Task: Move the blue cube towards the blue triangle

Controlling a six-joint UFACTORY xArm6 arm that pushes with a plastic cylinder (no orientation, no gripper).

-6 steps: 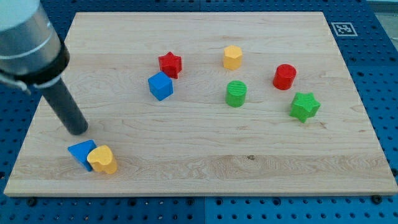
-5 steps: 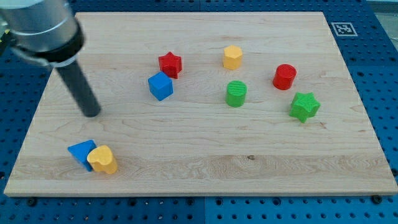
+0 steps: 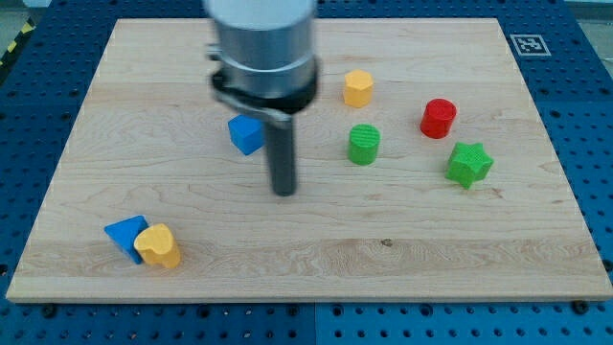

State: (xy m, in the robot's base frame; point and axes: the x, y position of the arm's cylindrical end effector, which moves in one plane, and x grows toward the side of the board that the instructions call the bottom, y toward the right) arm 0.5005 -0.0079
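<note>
Blue cube (image 3: 245,135), partly hidden by the arm, sits just upper-left of my tip (image 3: 283,191).

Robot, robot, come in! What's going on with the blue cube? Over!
My tip down on the board, below-right of the blue cube, not touching. Blue triangle far at lower left, against the yellow block. Path between clear.

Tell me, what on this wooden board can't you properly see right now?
- Camera view: the arm's blurred grey body covers the board just above the blue cube, so anything lying there is hidden.
- The blue cube's upper right edge is cut off by the dark rod; my tip sits to its lower right.
- The blue triangle is partly hidden by the yellow heart-shaped block touching it.
</note>
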